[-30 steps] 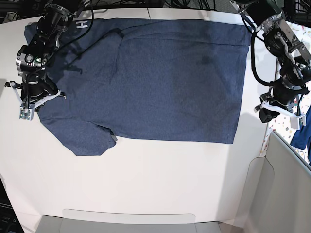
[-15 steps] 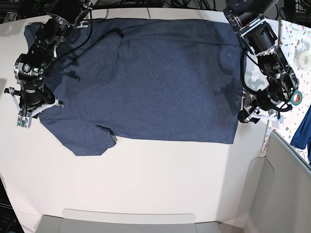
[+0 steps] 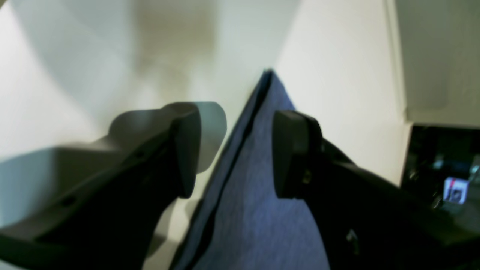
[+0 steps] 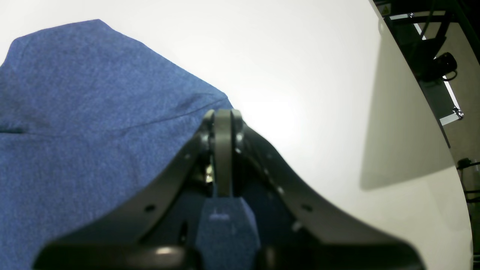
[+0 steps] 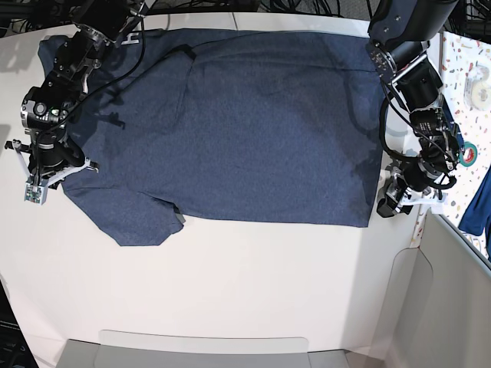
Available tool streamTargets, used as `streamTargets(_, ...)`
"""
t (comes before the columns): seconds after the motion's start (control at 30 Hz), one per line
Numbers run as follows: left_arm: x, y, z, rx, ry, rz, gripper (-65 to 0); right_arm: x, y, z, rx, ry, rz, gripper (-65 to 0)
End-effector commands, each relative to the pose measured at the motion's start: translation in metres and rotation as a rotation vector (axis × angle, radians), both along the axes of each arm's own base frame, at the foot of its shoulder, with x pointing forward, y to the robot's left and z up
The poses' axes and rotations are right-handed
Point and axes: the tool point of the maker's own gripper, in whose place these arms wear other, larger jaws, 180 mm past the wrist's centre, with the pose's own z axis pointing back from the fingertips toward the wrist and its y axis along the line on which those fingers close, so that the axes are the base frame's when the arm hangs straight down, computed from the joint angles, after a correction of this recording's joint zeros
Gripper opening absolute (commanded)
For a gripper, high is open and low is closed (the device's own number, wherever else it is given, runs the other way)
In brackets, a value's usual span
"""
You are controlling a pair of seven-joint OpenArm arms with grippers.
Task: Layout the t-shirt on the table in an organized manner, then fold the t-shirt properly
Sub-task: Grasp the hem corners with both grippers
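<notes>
The dark navy t-shirt (image 5: 245, 123) lies spread flat across the far half of the white table (image 5: 230, 284), with white lettering at its far left. In the base view my right gripper (image 5: 55, 170) sits at the shirt's left edge. The right wrist view shows it (image 4: 222, 114) shut, above the fabric's (image 4: 75, 112) edge. My left gripper (image 5: 387, 201) is low at the shirt's near right corner. In the left wrist view it (image 3: 240, 150) stands open, its fingers (image 3: 296, 153) either side of the hem (image 3: 255, 210).
A speckled side surface on the right holds a green tape roll (image 5: 468, 153), a white roll (image 5: 481, 73) and a blue cloth scrap (image 5: 479, 203). A grey bin (image 5: 453, 291) stands at the near right. A grey panel (image 5: 203, 349) lines the near edge.
My left arm came down to the shirt's near right corner, and its gripper opened. My right gripper drifted slightly towards the near side, still shut.
</notes>
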Motion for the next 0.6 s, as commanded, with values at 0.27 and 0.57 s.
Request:
streamTargets(0.27, -0.008, -0.003, -0.016, 0.017, 0.068, -0.02, -34.4, 0.008, -0.002, 0.018, -0.024, -0.059, 0.009, -65.0)
streamTargets(0.57, -0.003, -0.037, -0.022, 0.076, 0.081, -0.171, -34.4, 0.008, -0.001, 0.017, -0.023, -0.059, 0.01, -65.0)
